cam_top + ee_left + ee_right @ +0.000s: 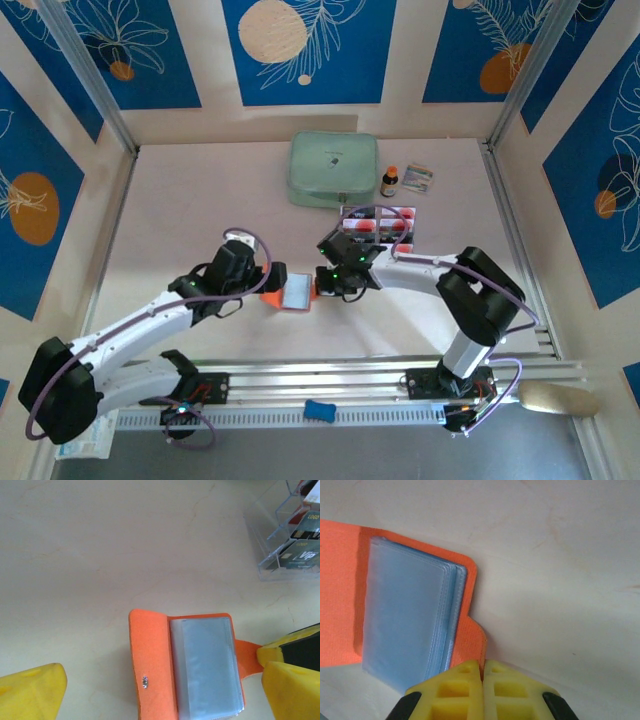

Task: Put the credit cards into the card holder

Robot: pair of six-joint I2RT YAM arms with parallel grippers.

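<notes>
In the middle of the surface, between the two arms, the card holder lies open, orange cover down and its stack of clear sleeves facing up. The right end effector has its fingers pressed together on the holder's orange closing tab. The left end effector stands wide apart, straddling the holder and touching nothing.

The holder looks light and floppy, so I'd expect it to slide or fold if pushed. The tab or a cover edge is the sound place to pin it. The sleeves look slick and thin and would need spreading before anything goes in.

The credit cards sit in the clear compartment tray at the upper right of the left wrist view, well apart from the holder. They seem thin, stiff and smooth, best pinched by a free long edge.

By my count there is one holder and one tray. At least three card faces show, but I cannot tell the full number. At the top of the overhead view are one mint-green zip case, one small bottle and one printed packet.
</notes>
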